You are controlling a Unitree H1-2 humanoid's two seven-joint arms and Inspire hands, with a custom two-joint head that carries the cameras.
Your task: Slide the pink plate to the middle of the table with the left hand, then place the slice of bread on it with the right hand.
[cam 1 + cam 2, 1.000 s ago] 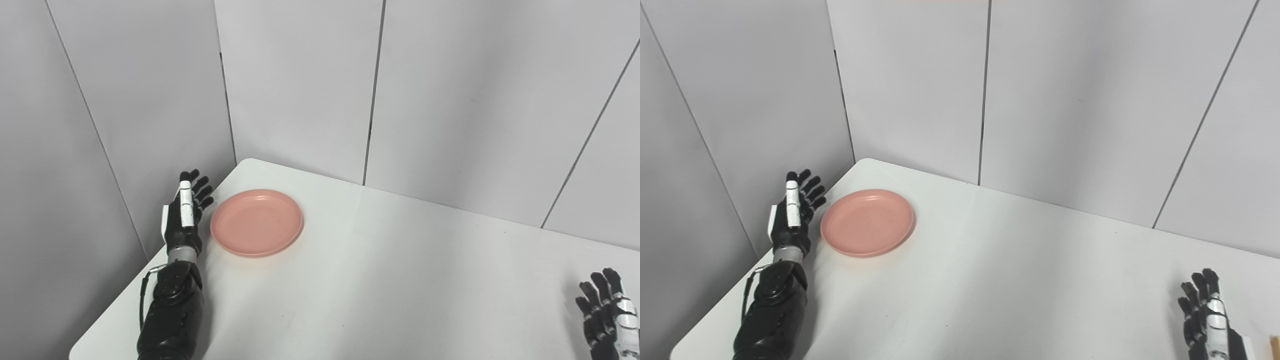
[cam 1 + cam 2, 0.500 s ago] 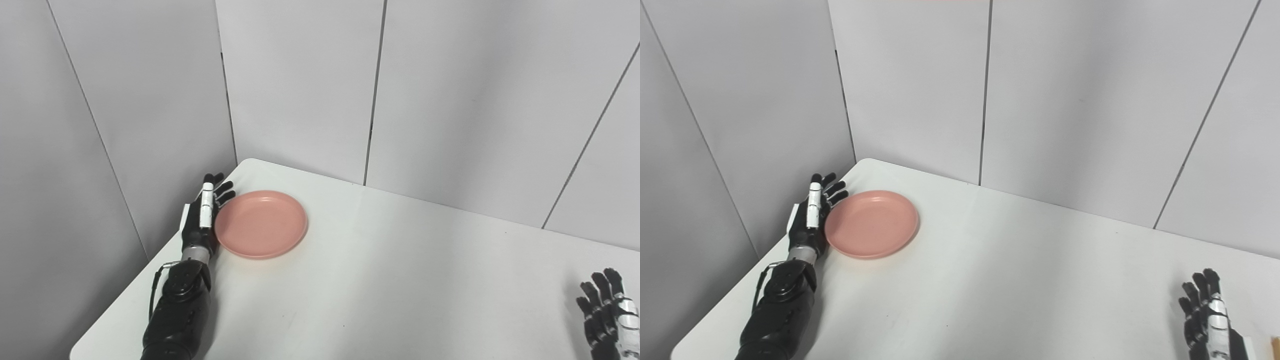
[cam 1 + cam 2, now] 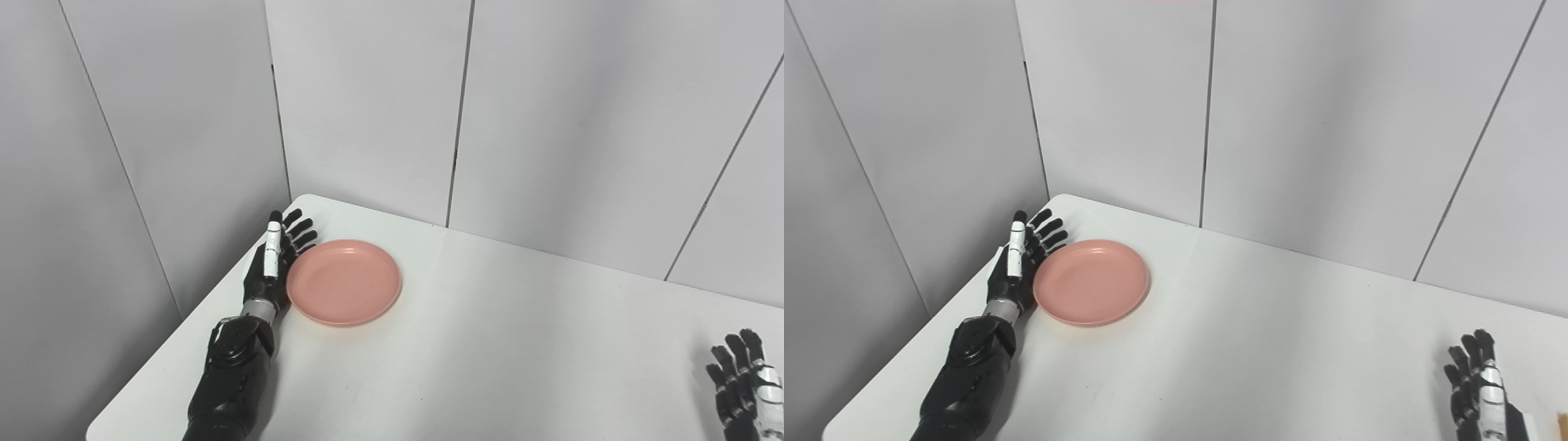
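One released left robot hand [image 3: 272, 266] presses the pink plate's [image 3: 344, 282] left rim, bare table [image 3: 490, 343] stretching rightward.

Bare white table [image 3: 520, 355] lies open right of the pink plate [image 3: 344, 282].

So a second ago the left hand [image 3: 272, 263] was hanging off to the side of the pink plate [image 3: 344, 282] with a gap between them. Now its open palm is pressed against the plate's left rim, and both have scooted right across the bench [image 3: 490, 343], away from the corner.
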